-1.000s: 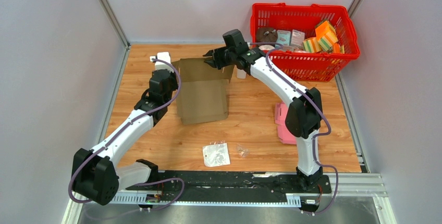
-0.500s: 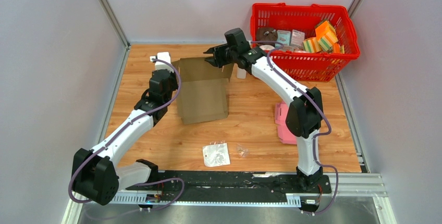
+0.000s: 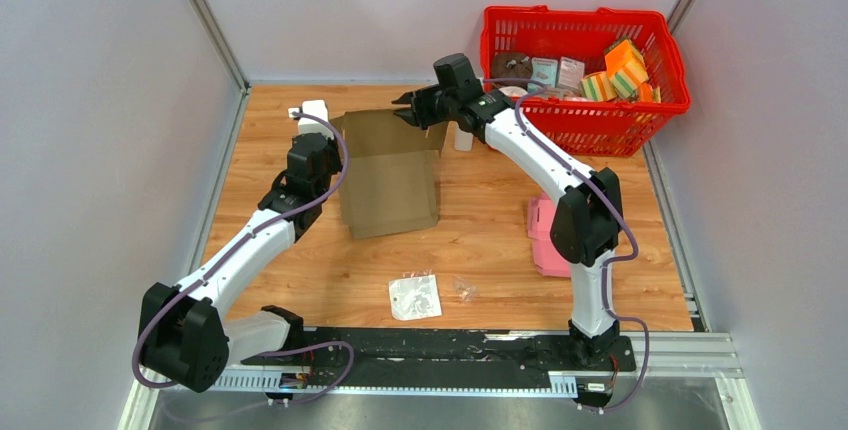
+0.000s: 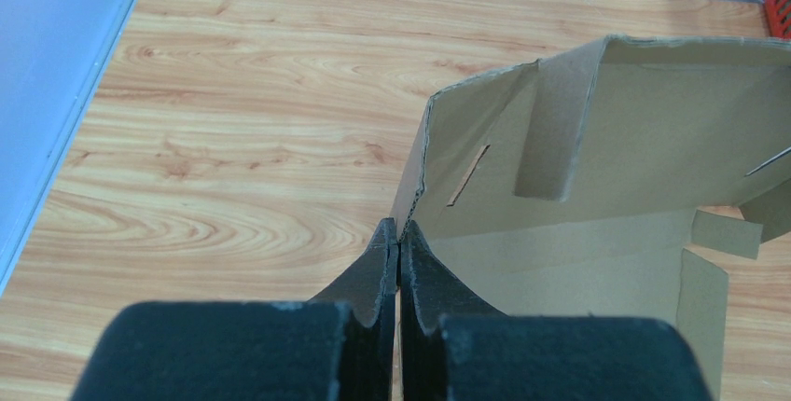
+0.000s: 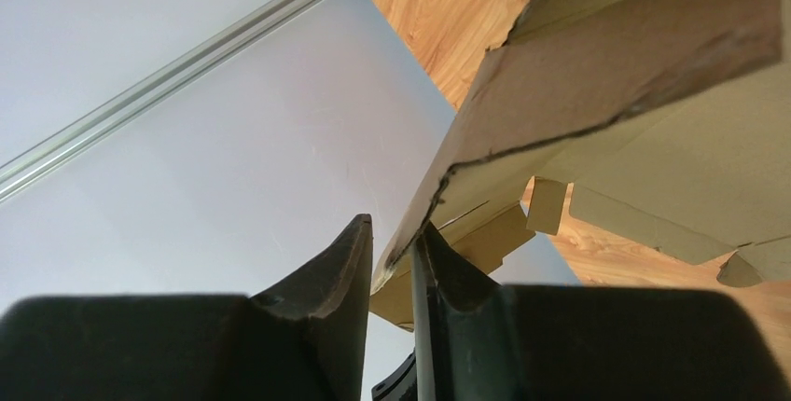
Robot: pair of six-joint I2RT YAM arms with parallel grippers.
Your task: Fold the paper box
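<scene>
Left wrist: paper box [image 4: 597, 140] between fingers [image 4: 377, 282]

"The paper box [image 3: 388, 175]?"
"Matt brown cardboard with rough edges."
"And the desk [image 3: 480, 240] under it?"
"Smooth wood grain. The basket [image 3: 590, 128] right of the box is glossy red plastic."

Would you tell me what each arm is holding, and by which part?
The left fingers pinch the paper box at its left wall's edge. The right fingers straddle the far flap's edge; a firm hold cannot be told.
</scene>
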